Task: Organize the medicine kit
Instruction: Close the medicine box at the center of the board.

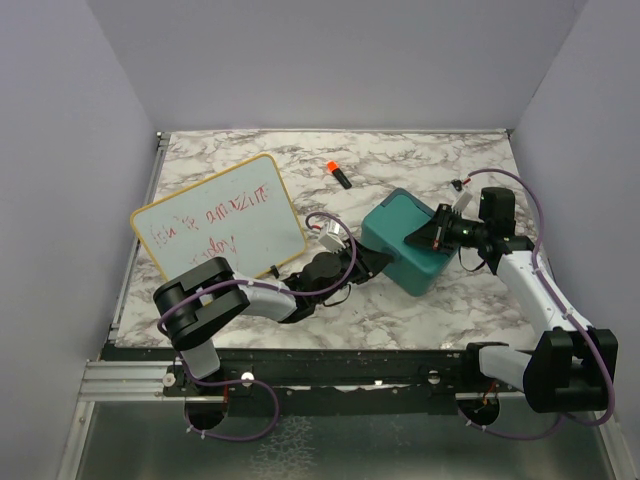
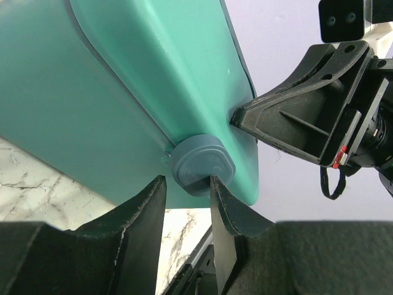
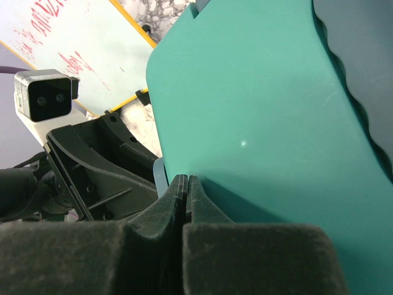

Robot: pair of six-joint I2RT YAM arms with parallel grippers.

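Observation:
The teal medicine kit [image 1: 410, 245] sits closed on the marble table, right of centre. My left gripper [image 1: 377, 262] is at its near left side. In the left wrist view the jaws [image 2: 187, 181] stand apart, with the tips at a blue-grey round latch [image 2: 201, 163] on the case [image 2: 123, 92]; the right finger touches the latch. My right gripper [image 1: 420, 239] rests on top of the kit. In the right wrist view its fingers [image 3: 186, 179] are pressed together with nothing visible between them, tips against the teal lid [image 3: 258, 104]. The tray insert is out of view.
A yellow-framed whiteboard [image 1: 215, 225] with red writing lies left of the kit, close to the left arm. A black marker with an orange cap [image 1: 338, 173] lies behind the kit. Grey walls enclose the table on three sides.

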